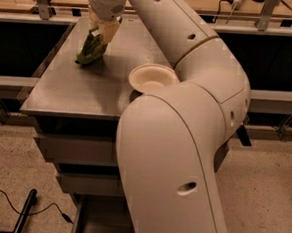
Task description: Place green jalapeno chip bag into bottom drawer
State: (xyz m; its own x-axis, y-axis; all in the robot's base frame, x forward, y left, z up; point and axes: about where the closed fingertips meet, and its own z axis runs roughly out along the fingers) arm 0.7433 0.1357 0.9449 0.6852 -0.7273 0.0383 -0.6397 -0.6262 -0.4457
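The green jalapeno chip bag (pixel 91 49) leans tilted and crumpled on the far left part of the grey cabinet top (pixel 72 93). My gripper (pixel 102 29) reaches down from above, its pale fingers (pixel 110 31) closing around the bag's top edge. The bag's bottom still touches the cabinet top. The bottom drawer (pixel 94 219) is pulled out near the floor, a shallow grey tray. My arm hides its right part.
A white round bowl (pixel 151 78) sits on the cabinet top to the right of the bag, right beside my arm. Two wider grey drawers (pixel 76 151) are shut below the top. A black cable and a black bar (pixel 23 215) lie on the floor at left.
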